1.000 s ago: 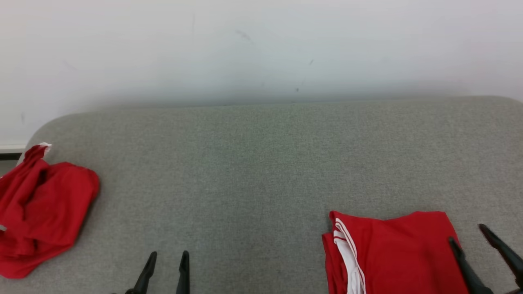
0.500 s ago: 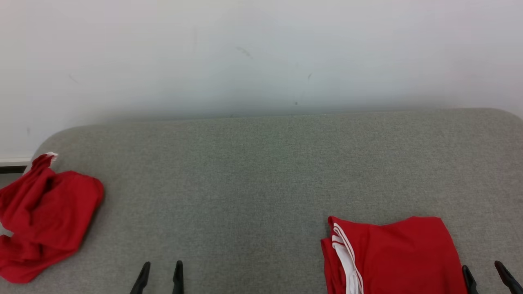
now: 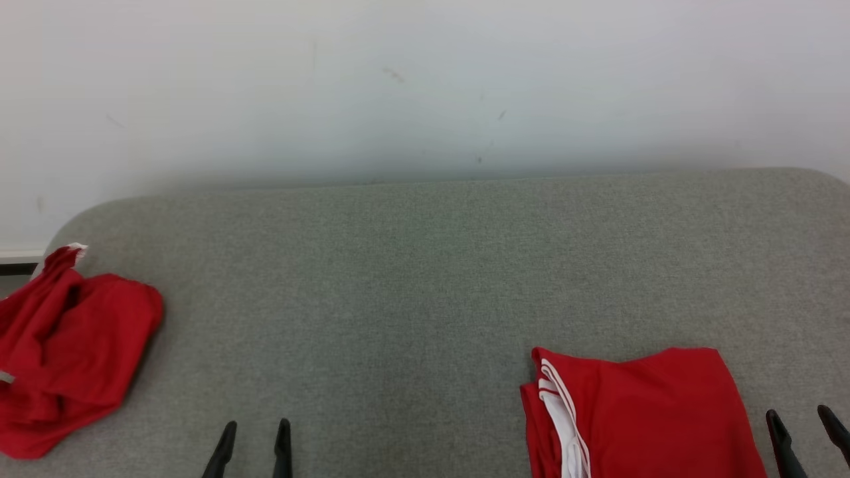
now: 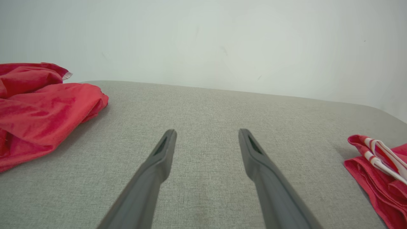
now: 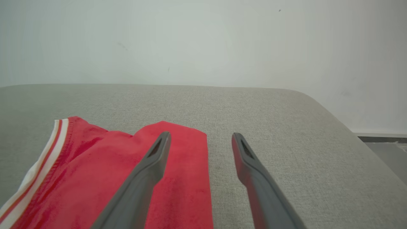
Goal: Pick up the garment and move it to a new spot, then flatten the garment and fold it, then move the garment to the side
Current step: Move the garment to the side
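Left claw (image 3: 257, 425), right claw (image 3: 797, 411) wide, empty; bare bench (image 3: 425, 279) between crumpled garment (image 3: 73, 345) and folded shorts (image 3: 651, 411), maybe; right wrist view shows floor (image 5: 389, 156)

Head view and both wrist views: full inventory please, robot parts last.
crumpled garment: one, red with a bit of white trim at its far tip, far left of the surface, at its edge
folded garment: one, red with white stripes along its left edge, near right of the surface
padded surface: one, grey fabric, rounded corners, under both garments
wall: one, white, faintly scuffed, behind the surface
left hand: one, dark fingers, open and empty, over bare fabric near the front
right hand: one, dark fingers, open and empty, by the folded garment's right edge
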### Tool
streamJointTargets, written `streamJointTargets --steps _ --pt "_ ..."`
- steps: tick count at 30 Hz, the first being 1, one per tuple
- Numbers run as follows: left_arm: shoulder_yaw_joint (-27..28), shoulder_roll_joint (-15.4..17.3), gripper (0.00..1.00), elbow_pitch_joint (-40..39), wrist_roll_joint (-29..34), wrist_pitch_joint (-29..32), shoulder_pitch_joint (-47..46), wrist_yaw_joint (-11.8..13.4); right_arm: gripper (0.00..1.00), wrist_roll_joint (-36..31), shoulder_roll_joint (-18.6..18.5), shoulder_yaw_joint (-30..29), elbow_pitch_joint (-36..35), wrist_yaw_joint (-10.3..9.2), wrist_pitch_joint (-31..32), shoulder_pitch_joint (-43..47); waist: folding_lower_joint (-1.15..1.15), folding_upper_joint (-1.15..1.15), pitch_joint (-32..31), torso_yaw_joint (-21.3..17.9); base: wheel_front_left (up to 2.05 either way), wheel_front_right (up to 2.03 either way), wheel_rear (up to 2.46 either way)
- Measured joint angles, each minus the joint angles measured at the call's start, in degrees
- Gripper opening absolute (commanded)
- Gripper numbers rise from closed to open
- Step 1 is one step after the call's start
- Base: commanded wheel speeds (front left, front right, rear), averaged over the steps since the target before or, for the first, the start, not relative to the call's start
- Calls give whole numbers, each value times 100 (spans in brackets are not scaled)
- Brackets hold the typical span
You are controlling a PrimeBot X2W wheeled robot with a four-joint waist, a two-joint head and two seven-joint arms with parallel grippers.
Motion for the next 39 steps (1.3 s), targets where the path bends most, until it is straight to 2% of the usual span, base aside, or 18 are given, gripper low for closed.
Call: streamJointTargets --steps 3,7,13,19,30,31,33,34,39 --pt "23 1 100 -5 19 0 -29 -10 100 616 -348 213 127 0 257 -203 0 0 111 0 0 0 0" --pt "35 0 100 10 75 0 -132 -75 100 1378 -833 457 213 0 1126 -531 1 0 267 20 0 0 0" --pt "69 1 100 30 160 0 -284 -169 100 2490 -1171 842 341 -1 2349 -887 1 0 447 132 0 0 0" --pt "74 1 100 65 243 0 -343 -187 100 2976 -1226 1143 820 -1 2925 -1144 1 0 575 284 0 0 0" --pt "79 0 100 89 399 0 -587 -276 100 3626 -1125 1725 1311 -20 3085 -1688 0 0 800 633 0 0 0" --pt "83 1 100 94 399 0 -602 -280 66 3676 -1144 1797 1313 -29 3088 -1725 1 0 803 665 0 0 0" --pt "76 1 100 96 397 0 -614 -278 18 3793 -1150 1954 1296 -35 3086 -1807 0 0 800 718 0 0 0" --pt "70 1 100 99 392 0 -614 -277 0 3869 -1147 2047 1269 -35 3085 -1848 1 0 793 735 0 0 0" --pt "-9 0 100 100 328 0 -594 -208 0 4096 -1215 2647 973 -29 2895 -1995 0 0 719 775 0 0 0"
